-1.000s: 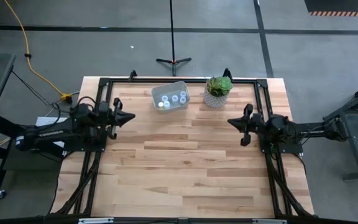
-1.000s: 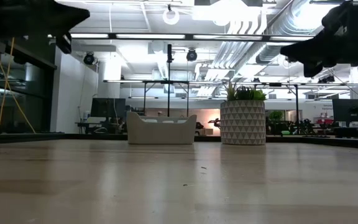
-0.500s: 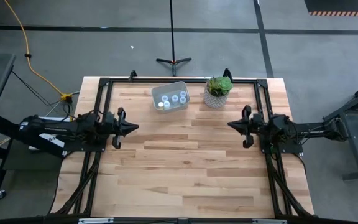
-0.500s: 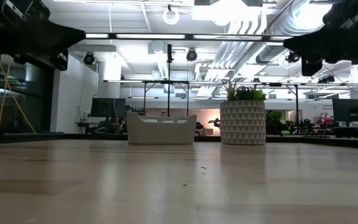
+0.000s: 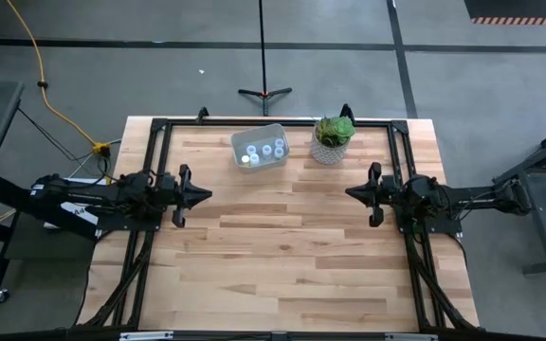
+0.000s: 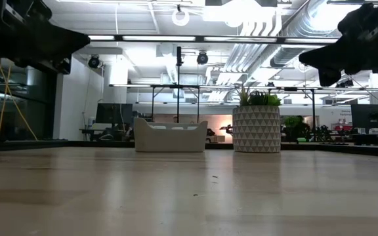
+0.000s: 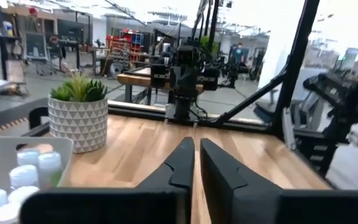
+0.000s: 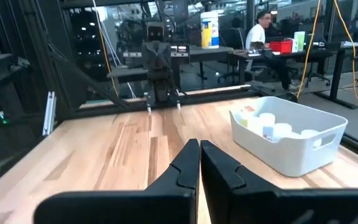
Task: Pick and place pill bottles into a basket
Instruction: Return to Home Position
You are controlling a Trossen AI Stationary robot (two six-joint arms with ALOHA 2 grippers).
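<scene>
The pale basket [image 5: 260,146] stands on the table near its far edge, left of the middle. Several white pill bottles [image 5: 266,150] stand upright inside it; they also show in the left wrist view [image 7: 18,180] and the right wrist view [image 8: 272,126]. My left gripper [image 5: 206,195] hovers above the table's left side, slightly open and empty, its fingers [image 7: 196,163] a little apart. My right gripper [image 5: 349,193] hovers above the table's right side, shut and empty, its fingers [image 8: 199,160] together. Both point toward the table's middle.
A green plant in a white patterned pot [image 5: 332,139] stands right of the basket near the far edge. A black frame [image 5: 273,121] runs along the table's far and side edges. Bare wood [image 5: 282,256] spans the middle and near part. A person sits in the room behind [image 8: 261,28].
My left gripper has gone toward the table's near edge and a little toward the middle, then kept still. My right gripper has hardly moved. The basket and bottles have stayed in place.
</scene>
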